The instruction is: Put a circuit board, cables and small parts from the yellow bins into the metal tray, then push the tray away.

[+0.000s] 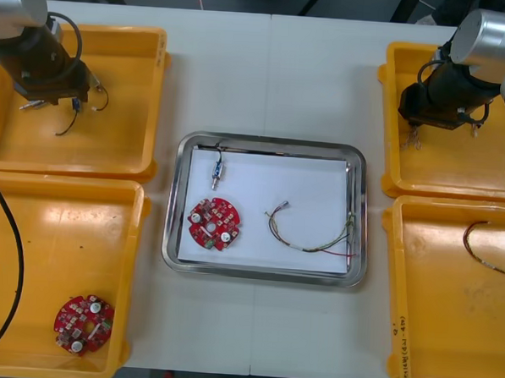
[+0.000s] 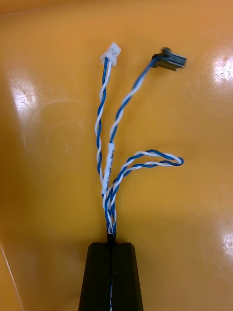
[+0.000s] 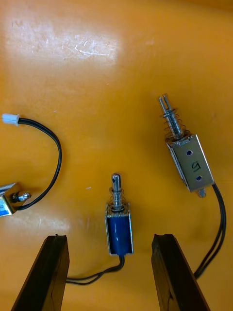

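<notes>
My left gripper hangs open over the far left yellow bin, its fingers either side of a small metal part with a blue body. A second small metal part, silver with a spring, lies just beyond the right finger. In the far right yellow bin, my right gripper is shut on a twisted blue and white cable, whose white and black plugs lie on the bin floor. The metal tray holds a round red circuit board, a small metal part and a red and yellow cable.
Another red circuit board lies in the near left bin. The near right bin holds a cable. A third small metal part with a black lead sits beside my left finger.
</notes>
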You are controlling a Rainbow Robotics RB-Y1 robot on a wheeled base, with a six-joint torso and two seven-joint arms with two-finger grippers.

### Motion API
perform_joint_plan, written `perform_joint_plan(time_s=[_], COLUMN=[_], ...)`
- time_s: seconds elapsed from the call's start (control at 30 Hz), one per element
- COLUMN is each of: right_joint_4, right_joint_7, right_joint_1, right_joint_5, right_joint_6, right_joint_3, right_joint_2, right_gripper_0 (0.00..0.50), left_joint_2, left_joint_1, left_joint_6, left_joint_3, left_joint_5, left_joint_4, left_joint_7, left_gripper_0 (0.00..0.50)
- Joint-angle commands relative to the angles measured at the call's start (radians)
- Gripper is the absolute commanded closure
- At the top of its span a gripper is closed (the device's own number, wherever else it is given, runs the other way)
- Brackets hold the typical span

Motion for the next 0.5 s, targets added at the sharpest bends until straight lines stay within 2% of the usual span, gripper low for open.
perform_joint_plan(time_s=[0.03, 0.13, 0.5], right_joint_4=[-0.017, -0.029, -0.167], right_joint_7=[0.045, 0.051, 0.068], right_joint_1=[0.022, 0.022, 0.022], right_joint_5=[-0.01, -0.011, -0.008], right_joint_6=[0.007, 0.017, 0.205], right_joint_3=[0.015, 0.015, 0.015], right_joint_2=[-0.019, -0.023, -0.065], right_gripper_0=[0.5, 0.5, 0.5], left_joint_2=[-0.016, -0.019, -0.023], left_joint_1=[-0.058, -0.058, -0.046], left_joint_6=[-0.042, -0.044, -0.061], left_joint_3=[0.0, 0.0, -0.029], left_joint_5=[-0.002, -0.002, 0.011], left_joint_4=[0.035, 0.042, 0.043], left_joint_7=[-0.13, -0.136, -0.132], left_gripper_0=[0.0, 0.0, 0.0])
